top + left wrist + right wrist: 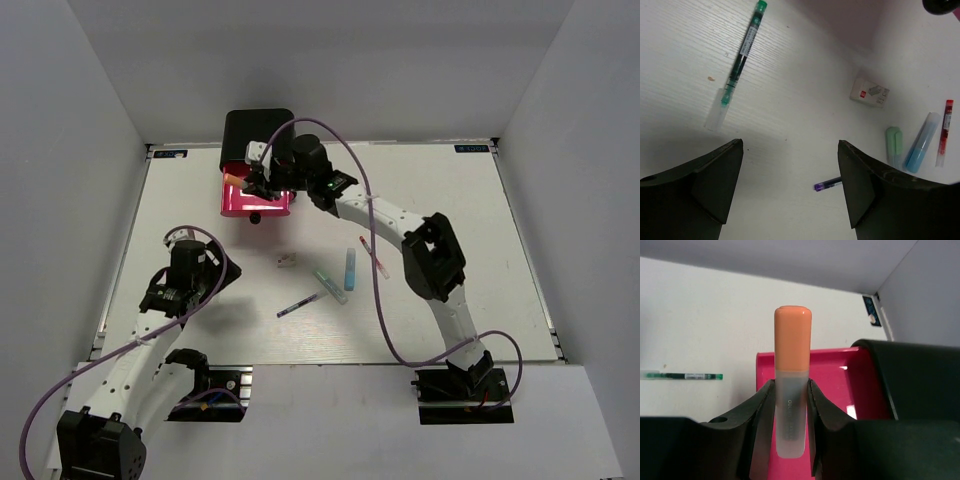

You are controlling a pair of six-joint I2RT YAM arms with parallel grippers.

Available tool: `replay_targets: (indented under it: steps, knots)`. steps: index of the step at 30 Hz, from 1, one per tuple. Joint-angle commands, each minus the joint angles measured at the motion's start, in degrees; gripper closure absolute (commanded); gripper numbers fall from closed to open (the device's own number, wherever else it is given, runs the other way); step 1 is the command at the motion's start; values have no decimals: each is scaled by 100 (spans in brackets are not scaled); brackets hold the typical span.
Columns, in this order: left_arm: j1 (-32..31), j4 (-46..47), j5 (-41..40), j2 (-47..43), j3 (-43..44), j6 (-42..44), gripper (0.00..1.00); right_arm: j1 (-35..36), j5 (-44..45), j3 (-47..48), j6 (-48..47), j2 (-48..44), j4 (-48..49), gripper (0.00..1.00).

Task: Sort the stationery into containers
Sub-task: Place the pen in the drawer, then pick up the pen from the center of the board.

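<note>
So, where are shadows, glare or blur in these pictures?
Top external: the left arm casts a faint shadow on the table. Left wrist: the left gripper looks dark and soft-edged. Right wrist: white glare spots on the pink drawer; the orange-capped marker is sharp.

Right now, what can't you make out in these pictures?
- Drawer contents: top view, the right gripper covers the pink drawer; right wrist view, the orange-capped marker blocks it.
- Any lower drawers: top view, hidden under the black box's top.
- The purple pen: left wrist view, the left gripper's finger cuts it off.
- Print on the eraser: left wrist view, too small.
</note>
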Motion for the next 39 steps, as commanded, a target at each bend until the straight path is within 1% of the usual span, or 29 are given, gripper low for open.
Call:
replay_targets:
  steps: [1, 4, 5, 6, 7, 8, 10, 11, 15, 19, 20, 22, 23, 24, 25, 26, 27, 28, 29, 30, 31, 32, 33, 34, 35, 36, 37, 38, 39]
  knots:
    - [-5, 256, 347, -48, -20, -34, 15, -8, 250, 426, 186, 212, 395, 97]
    - [-5, 422, 461, 5, -72, -34, 16, -8, 330, 435, 115, 326, 325, 87]
    - [-5, 510, 462, 5, -72, -34, 17, -17, 399, 426, 106, 326, 324, 78]
    - [-5, 563, 531, 57, -72, -34, 18, -17, 418, 409, 54, 309, 307, 75]
    - [-5, 563, 601, 58, -72, -34, 20, -35, 453, 356, 45, 300, 272, 71]
    - [-5, 720, 602, 58, -133, -34, 21, -35, 496, 286, 27, 265, 280, 61]
    - [-5, 844, 777, 189, -134, -34, 26, -44, 558, 163, -69, 143, 298, 54]
    - [-5, 932, 778, 190, -134, -34, 27, -44, 567, 41, -87, 46, 341, 47]
    - [-5, 1213, 1181, 304, -187, 97, 27, -61, 620, -242, -96, -288, 500, 39]
    - [-5, 1337, 1358, 497, -126, 246, 27, -87, 725, -338, -9, -438, 386, 39]
    - [-5, 1398, 1419, 497, -55, 316, 27, -87, 795, -382, 35, -560, 386, 42]
    - [-5, 1398, 1489, 637, -3, 317, 33, -157, 848, -558, 158, -833, 386, 54]
    - [-5, 1398, 1490, 638, -2, 378, 38, -158, 892, -854, 159, -1077, 377, 64]
    - [-5, 1468, 1568, 690, -2, 379, 45, -219, 1040, -962, 176, -1332, 342, 93]
    - [-5, 1547, 1569, 691, -2, 379, 64, -237, 1164, -1084, 255, -1596, 307, 100]
    - [-5, 1548, 1621, 760, -63, 327, 73, -272, 1347, -1425, 247, -1738, 185, 100]
    - [-5, 1617, 1622, 761, -64, 326, 80, -281, 1393, -1533, 212, -1835, -34, 100]
    - [-5, 1696, 1691, 831, -124, 326, 85, -342, 1376, -1656, 212, -2175, -332, 100]
    - [-5, 1697, 1692, 831, -177, 274, 89, -368, 1419, -1875, 203, -2283, -483, 100]
    - [-5, 1697, 1770, 892, -178, 273, 89, -395, 1454, -2129, 168, -2380, -658, 100]
    - [-5, 1767, 1771, 954, -230, 273, 89, -465, 1437, -2445, 159, -2685, -1156, 100]
    - [-5, 1820, 1823, 954, -231, 221, 78, -491, 1350, -2596, 107, -2784, -1309, 91]
    - [-5, 1820, 1893, 1015, -231, 221, 70, -518, 1254, -2928, 19, -2959, -1467, 79]
    - [-5, 1881, 1894, 1016, -283, 221, 60, -544, 1183, -3253, -34, -3091, -1886, 62]
    - [-5, 1951, 2033, 1068, -283, 221, 43, -544, 1008, -3413, -130, -3197, -2030, 56]
    - [-5, 2022, 2131, 1069, -283, 221, 36, -536, 980, -3867, -209, -3233, -2257, 53]
    - [-5, 2170, 2227, 1130, -283, 221, 30, -527, 980, -4020, -184, -3268, -2416, 49]
    - [-5, 2224, 2420, 1191, -222, 221, 25, -510, 1102, -4169, -123, -3303, -2470, 49]
    - [-57, 2224, 2482, 1192, -222, 221, 24, -492, 1095, -4432, -53, -3303, -2497, 47]
